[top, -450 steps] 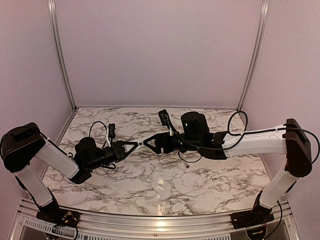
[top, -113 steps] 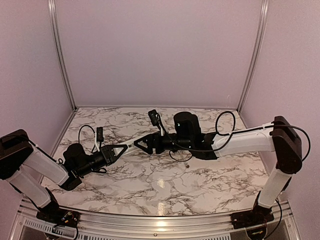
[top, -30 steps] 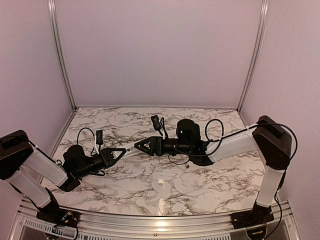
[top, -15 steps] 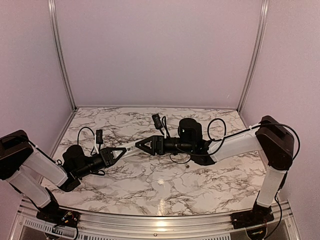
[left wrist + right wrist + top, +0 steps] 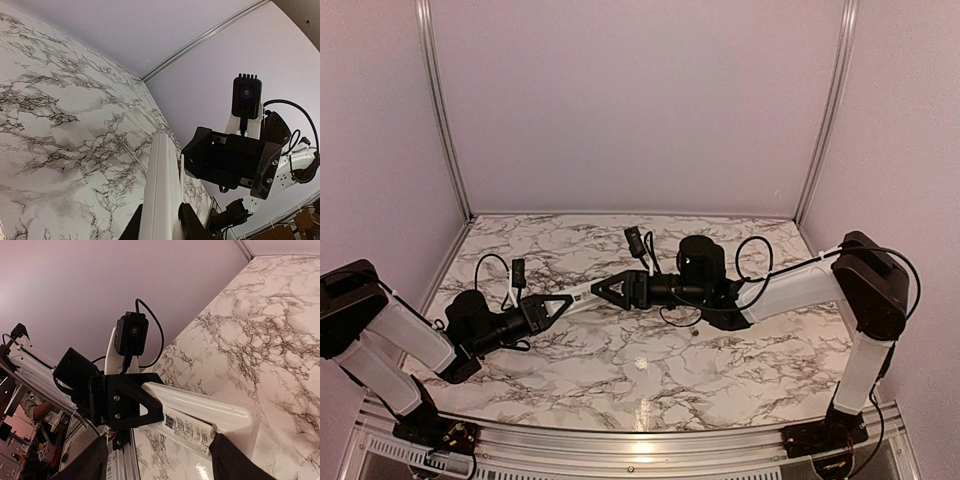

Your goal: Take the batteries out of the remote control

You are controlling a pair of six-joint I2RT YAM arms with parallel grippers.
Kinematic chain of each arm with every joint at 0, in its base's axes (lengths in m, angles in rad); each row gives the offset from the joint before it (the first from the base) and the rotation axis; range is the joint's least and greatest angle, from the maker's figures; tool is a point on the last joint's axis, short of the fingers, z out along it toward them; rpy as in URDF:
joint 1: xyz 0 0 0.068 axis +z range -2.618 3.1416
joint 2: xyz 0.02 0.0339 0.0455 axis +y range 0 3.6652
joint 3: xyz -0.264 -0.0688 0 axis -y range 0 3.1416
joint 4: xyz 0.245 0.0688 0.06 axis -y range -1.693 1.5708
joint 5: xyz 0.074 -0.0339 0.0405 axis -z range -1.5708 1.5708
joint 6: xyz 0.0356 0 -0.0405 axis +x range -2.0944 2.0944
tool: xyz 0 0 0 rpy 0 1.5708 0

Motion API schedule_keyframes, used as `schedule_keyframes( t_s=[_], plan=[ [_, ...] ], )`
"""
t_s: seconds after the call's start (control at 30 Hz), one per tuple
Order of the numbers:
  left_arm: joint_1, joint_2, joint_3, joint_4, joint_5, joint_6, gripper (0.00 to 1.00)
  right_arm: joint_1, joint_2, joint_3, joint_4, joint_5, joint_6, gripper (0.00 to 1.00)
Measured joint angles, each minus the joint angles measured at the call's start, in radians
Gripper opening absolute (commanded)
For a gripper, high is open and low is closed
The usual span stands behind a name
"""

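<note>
Now left tool [image 5: 567, 298] grips remote control [image 5: 160, 185], right tool [image 5: 597, 291] astride.

I am seeing a marble-patterned table [image 5: 720, 370] lying under the whole scene. Pale lilac walls [image 5: 640, 100] are standing around it, and metal posts [image 5: 442, 110] are rising at its back corners. A spot of light [image 5: 640, 364] is shining on the marble towards the front.

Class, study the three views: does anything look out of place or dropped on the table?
Yes: a tiny dark speck lies on the marble table, to the right of the remote control that the left gripper holds off the surface. It is too small to identify.
</note>
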Motion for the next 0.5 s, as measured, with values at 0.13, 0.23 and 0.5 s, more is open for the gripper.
schedule_keyframes(
  t_s=[0.13,0.23,0.5],
  plan=[
    [0.000,0.005,0.000,0.000,-0.006,0.000,0.00,0.000,0.000,0.000,0.001,-0.001,0.000,0.69],
    [0.000,0.009,0.000,0.000,-0.012,0.000,0.00,0.000,0.000,0.000,0.002,-0.001,0.000,0.69],
    [0.000,0.014,0.000,-0.002,-0.027,0.000,0.00,0.000,-0.001,0.000,0.010,-0.003,-0.003,0.69]
  ],
)
